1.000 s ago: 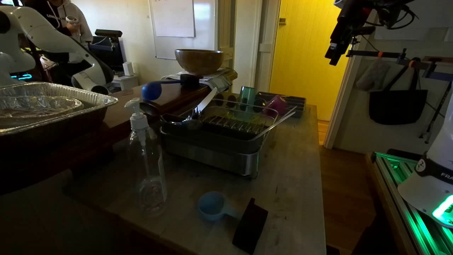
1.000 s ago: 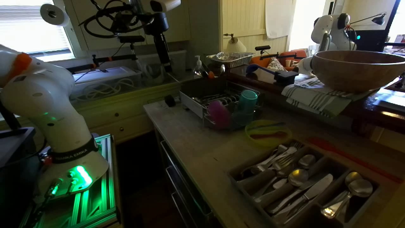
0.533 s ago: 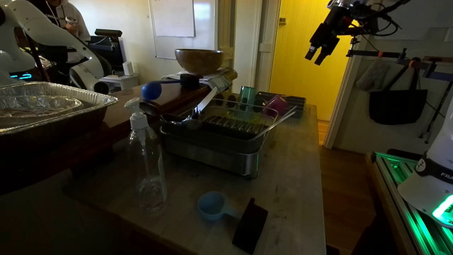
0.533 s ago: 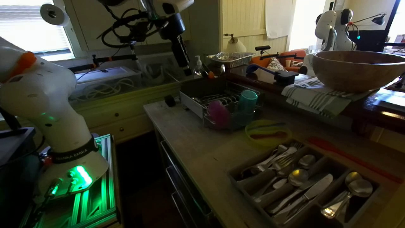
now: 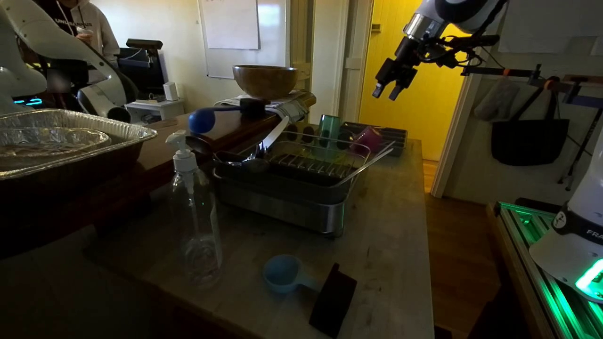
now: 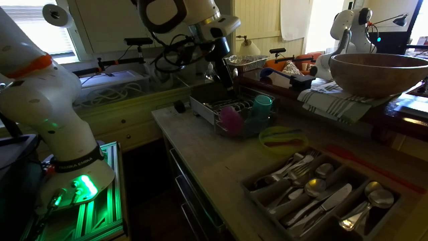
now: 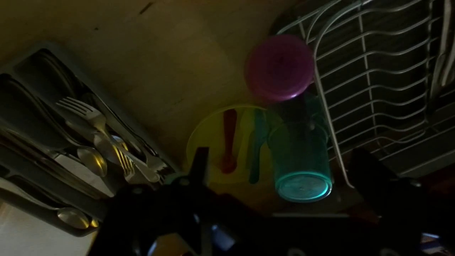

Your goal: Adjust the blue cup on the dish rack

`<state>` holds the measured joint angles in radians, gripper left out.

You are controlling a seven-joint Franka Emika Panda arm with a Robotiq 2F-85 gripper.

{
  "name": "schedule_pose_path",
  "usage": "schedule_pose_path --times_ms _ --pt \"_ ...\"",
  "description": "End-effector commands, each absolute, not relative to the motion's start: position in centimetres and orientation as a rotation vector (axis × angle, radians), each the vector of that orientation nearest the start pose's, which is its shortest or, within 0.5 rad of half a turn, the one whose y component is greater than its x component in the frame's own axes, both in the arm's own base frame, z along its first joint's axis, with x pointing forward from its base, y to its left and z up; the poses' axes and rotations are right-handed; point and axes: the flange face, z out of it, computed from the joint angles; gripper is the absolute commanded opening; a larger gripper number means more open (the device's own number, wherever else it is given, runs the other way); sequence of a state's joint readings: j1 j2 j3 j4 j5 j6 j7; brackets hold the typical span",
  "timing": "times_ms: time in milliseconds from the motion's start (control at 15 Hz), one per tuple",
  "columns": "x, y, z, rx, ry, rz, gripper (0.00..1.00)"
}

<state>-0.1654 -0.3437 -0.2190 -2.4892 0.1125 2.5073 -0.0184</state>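
Observation:
The blue cup is a translucent teal tumbler, turned bottom up at the end of the dish rack, in both exterior views [image 5: 329, 126] [image 6: 262, 106] and in the wrist view [image 7: 301, 161]. The dish rack is grey metal with wire slats, on the counter in both exterior views [image 5: 278, 202] [image 6: 202, 110] and partly in the wrist view [image 7: 330, 121]. My gripper [image 5: 386, 92] is open and empty in the air above the rack; it is edge-on in an exterior view [image 6: 231, 90]. In the wrist view its dark fingers [image 7: 282, 154] stand wide apart, with the cup seen between them, not touched.
A pink cup [image 6: 230, 121] hangs beside the blue cup [image 7: 280, 67]. A yellow bowl [image 6: 284, 149] with utensils and a cutlery tray [image 6: 252, 194] lie near the rack's cup end. A soap bottle [image 5: 195, 226] and a light-blue round cup [image 5: 282, 274] stand beyond the opposite end.
My arm has swung across and lowered toward the rack. The gripper has turned, so both fingers now show apart. The blue cup and the rack have not moved.

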Motion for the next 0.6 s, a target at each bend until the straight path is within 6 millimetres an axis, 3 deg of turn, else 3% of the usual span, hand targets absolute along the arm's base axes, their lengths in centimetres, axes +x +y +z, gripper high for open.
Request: schedule_pose_path --times_ms 0,533 --pt "46.8 -19.1 43.1 -2.967 0.715 -0.572 1.0" --pt "52.4 -19.9 40.9 -2.964 0.751 -0.59 1.0"
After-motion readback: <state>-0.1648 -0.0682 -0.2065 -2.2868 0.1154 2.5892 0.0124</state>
